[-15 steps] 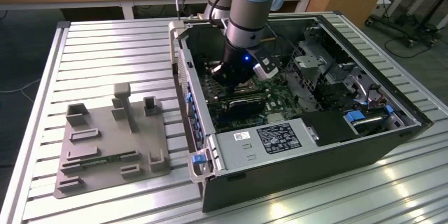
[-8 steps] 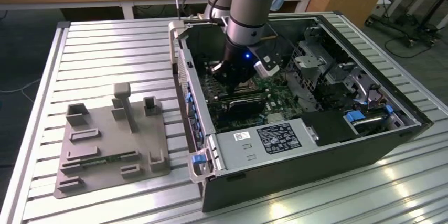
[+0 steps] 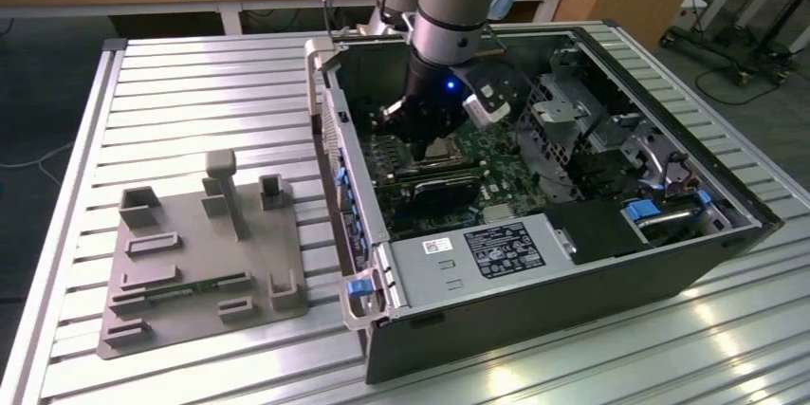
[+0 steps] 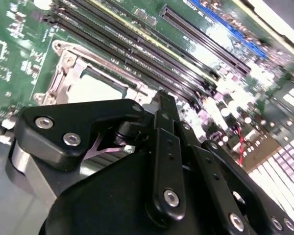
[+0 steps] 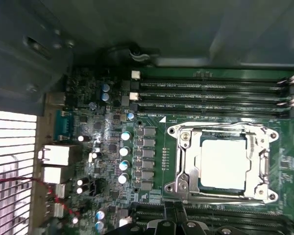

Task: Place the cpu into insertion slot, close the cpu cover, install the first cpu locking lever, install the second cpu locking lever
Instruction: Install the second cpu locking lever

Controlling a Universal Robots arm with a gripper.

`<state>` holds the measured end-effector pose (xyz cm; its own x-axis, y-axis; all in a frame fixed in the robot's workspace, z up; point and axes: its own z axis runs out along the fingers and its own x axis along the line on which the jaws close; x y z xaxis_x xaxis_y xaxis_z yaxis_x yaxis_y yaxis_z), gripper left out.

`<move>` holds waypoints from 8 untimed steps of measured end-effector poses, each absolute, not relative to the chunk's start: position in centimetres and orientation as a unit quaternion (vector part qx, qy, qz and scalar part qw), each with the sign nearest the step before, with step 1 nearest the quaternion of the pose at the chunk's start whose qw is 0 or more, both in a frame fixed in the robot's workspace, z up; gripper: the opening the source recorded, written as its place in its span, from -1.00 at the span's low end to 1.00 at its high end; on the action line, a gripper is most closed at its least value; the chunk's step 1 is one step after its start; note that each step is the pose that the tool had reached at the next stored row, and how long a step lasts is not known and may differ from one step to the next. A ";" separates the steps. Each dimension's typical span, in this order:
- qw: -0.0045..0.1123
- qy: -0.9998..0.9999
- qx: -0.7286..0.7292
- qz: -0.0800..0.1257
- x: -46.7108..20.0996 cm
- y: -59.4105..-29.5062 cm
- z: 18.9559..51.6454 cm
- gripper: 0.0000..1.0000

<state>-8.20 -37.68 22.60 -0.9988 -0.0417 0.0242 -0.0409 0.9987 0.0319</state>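
Observation:
The cpu (image 5: pixel 223 163), a pale square chip, sits in the insertion slot (image 5: pixel 179 187) on the green motherboard. The silver cpu cover (image 5: pixel 187 157) lies flat around it, and the chip shows through its window. Thin lever rods run along the frame's edges; I cannot tell if they are latched. In the second wrist view, the cpu (image 4: pixel 95 87) and the cpu cover (image 4: pixel 68 66) lie just beyond my black gripper (image 4: pixel 164 100). My gripper (image 5: pixel 175 218) is shut and holds nothing, hovering beside the slot. In the exterior view my gripper (image 3: pixel 424 130) reaches down inside the open computer case, close over the board.
Long black memory slots (image 5: pixel 210 93) run on both sides of the socket. The case walls (image 3: pixel 332 139), a silver labelled power-supply box (image 3: pixel 500 248) and drive cages (image 3: pixel 595 130) hem in the arm. A grey fixture tray (image 3: pixel 203 253) lies on the slatted table at the exterior view's left.

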 end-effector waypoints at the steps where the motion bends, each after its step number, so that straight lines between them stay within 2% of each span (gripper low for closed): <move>1: 0.012 -1.000 0.021 -0.016 -8.2 -37.6 23.0 -0.79; 8: 0.012 -1.000 0.021 -0.016 -8.2 -37.6 23.5 -0.79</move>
